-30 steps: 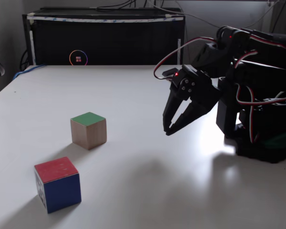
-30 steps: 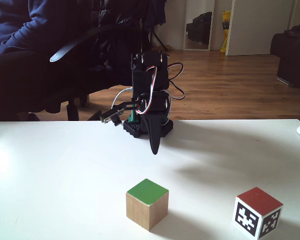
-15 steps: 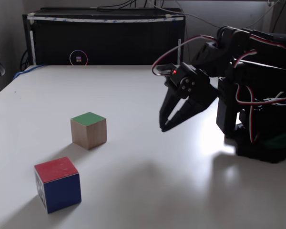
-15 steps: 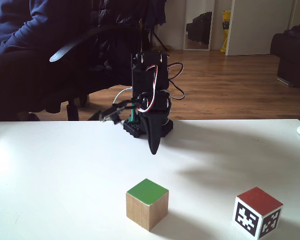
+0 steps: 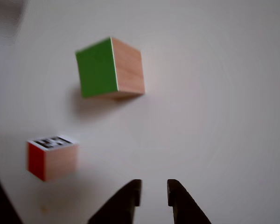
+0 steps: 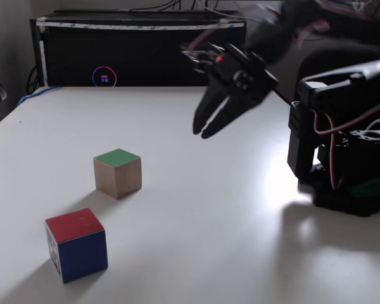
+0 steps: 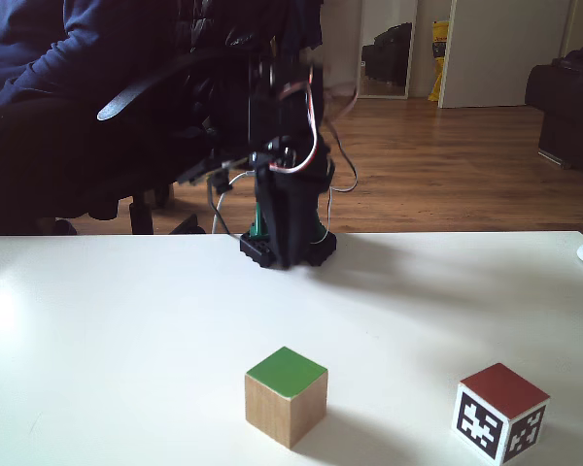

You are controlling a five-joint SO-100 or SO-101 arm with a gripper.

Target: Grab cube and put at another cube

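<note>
White tabletop [image 6: 196, 215] carries both blocks, with a dark cabinet [image 6: 139, 54] at its far edge in a fixed view. In that view the cube [image 6: 118, 172] (green face up) stands left of centre, and another cube [image 6: 76, 244], red on top, sits nearer and further left, apart from it. Up in the air to the right of the cube hangs the pincer [image 6: 204, 132], empty, fingers a narrow gap apart. In the other view its fingertips [image 5: 134, 192] point toward the cube [image 5: 110, 68].
</note>
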